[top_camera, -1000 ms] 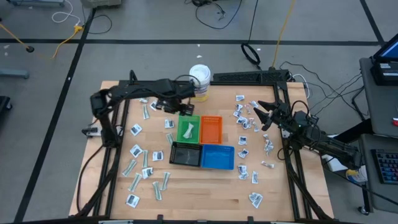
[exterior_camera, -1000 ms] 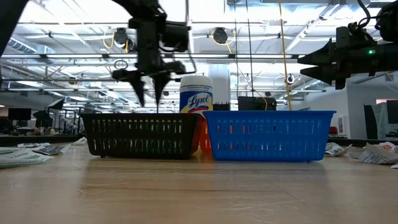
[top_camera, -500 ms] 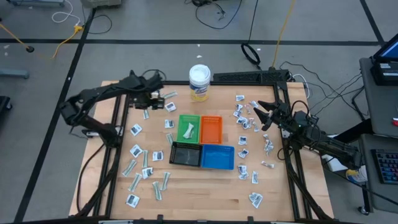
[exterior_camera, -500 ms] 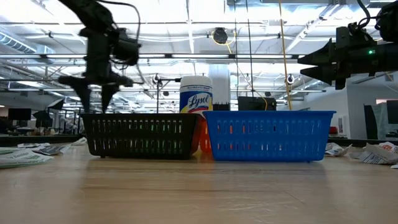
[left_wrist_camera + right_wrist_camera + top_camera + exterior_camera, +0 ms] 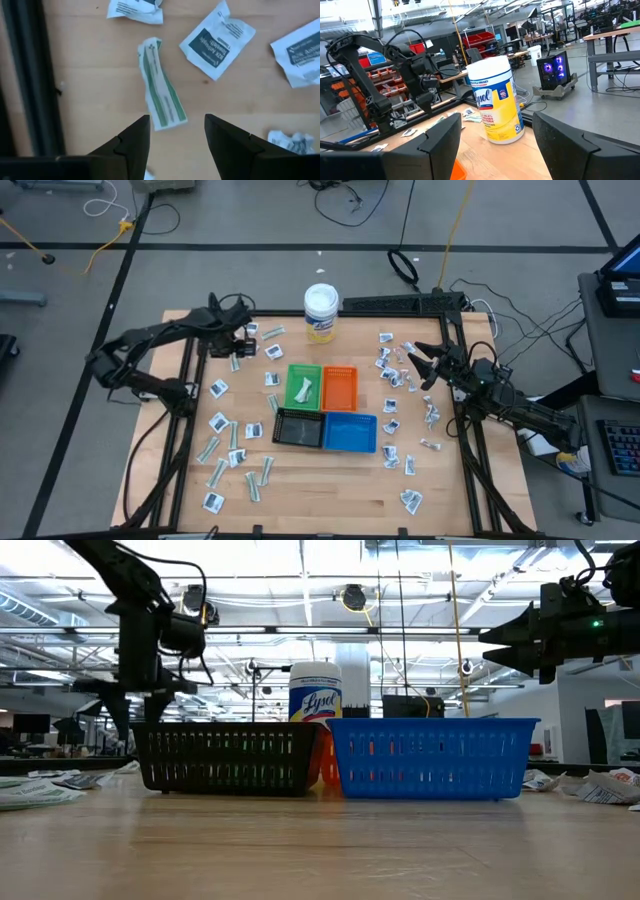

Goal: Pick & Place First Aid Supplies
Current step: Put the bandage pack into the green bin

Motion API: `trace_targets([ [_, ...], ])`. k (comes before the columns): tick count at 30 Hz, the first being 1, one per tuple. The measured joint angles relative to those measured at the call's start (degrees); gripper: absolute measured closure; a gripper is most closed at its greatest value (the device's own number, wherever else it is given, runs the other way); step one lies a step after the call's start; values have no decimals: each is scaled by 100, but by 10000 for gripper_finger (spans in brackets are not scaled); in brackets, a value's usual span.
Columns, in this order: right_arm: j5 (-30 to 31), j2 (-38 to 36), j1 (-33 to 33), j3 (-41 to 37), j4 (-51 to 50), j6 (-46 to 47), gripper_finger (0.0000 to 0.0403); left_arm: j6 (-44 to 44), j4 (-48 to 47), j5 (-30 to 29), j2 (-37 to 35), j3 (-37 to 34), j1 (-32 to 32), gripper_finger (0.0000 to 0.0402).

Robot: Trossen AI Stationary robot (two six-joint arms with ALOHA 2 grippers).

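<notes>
First aid supplies lie scattered on the wooden table: white packets and pale strips on the left (image 5: 218,423) and on the right (image 5: 392,378). My left gripper (image 5: 237,346) hangs open at the far left, pointing down above a green-striped strip (image 5: 161,85) that lies flat on the wood. A printed packet (image 5: 217,40) lies beside the strip. In the left wrist view, the left gripper (image 5: 177,135) has nothing between its fingers. My right gripper (image 5: 420,365) waits open and level at the right edge, holding nothing. In the low view, my left gripper (image 5: 135,715) hangs behind the black tray.
Four trays stand together mid-table: green (image 5: 292,387) with a white item in it, orange (image 5: 340,387), black (image 5: 298,427) and blue (image 5: 350,432). A white-lidded yellow tub (image 5: 321,310) stands at the far edge. Black frame rails (image 5: 190,380) run along both sides.
My left gripper has swung from over the green tray's far edge toward the table's far left and has sunk a little, its wrist rolling somewhat. It now hangs over the loose strips and packets there. Most of the travel came early; lately it has slowed.
</notes>
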Motion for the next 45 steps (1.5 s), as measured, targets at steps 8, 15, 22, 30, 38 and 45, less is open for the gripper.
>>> trace_targets([
  [8, -2, -2, 1, 1, 0, -2, 160, -284, 825, -706, 318, -373, -11, 202],
  [15, 0, -2, 1, 1, -1, -2, 160, -285, 1355, -1072, 618, -568, -11, 220],
  [22, 0, -1, 0, 1, 0, -2, 160, -371, 1499, -1270, 691, -766, -11, 241],
  [30, -1, -1, -1, 0, -2, -2, 160, -392, 1645, -1093, 691, -767, -11, 321],
  [38, -2, -2, -1, 1, 0, -2, 161, -299, 1663, -968, 688, -767, -11, 394],
  [45, 0, -2, -1, -1, 0, 0, 161, -286, 1420, -502, 389, -713, -17, 399],
])
